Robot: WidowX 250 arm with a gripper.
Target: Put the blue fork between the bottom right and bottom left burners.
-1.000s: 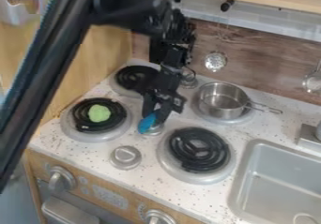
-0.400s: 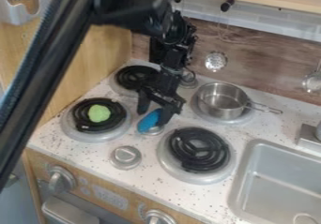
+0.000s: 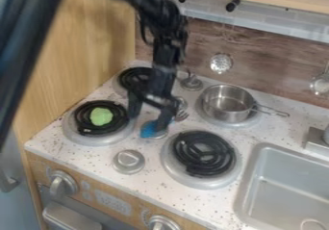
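- My black two-finger claw (image 3: 148, 117) hangs low over the white speckled countertop (image 3: 48, 142), its fingers spread apart. One finger is by the right edge of the bottom left burner; the other is in front of the fork, between the blue part and the tines.
- The fork with a blue handle (image 3: 150, 129) and silver metal tines (image 3: 183, 114) is between the bottom left burner and the bottom right burner, towards their upper side. Its handle points down and left, and its tines up and right, past my finger. I cannot tell whether that finger touches it.
- The bottom left burner (image 3: 82, 123), a black coil in a round silver pan, has a flat light green piece (image 3: 101, 116) on it.
- The bottom right burner (image 3: 204, 152) is a matching black coil in a silver pan.
- Nearer the counter's front edge, between those two burners, is a round silver knob (image 3: 129, 161).
- Behind my claw is the black-coiled top left burner (image 3: 133, 76), partly hidden by me.
- A shiny metal saucepan (image 3: 226, 104) sits upright at the top right, its handle pointing right.
- To the right is the grey rectangular sink (image 3: 286, 188).
- A perforated silver ladle (image 3: 221, 62) hangs before the brown wood-grain backsplash (image 3: 263, 60).
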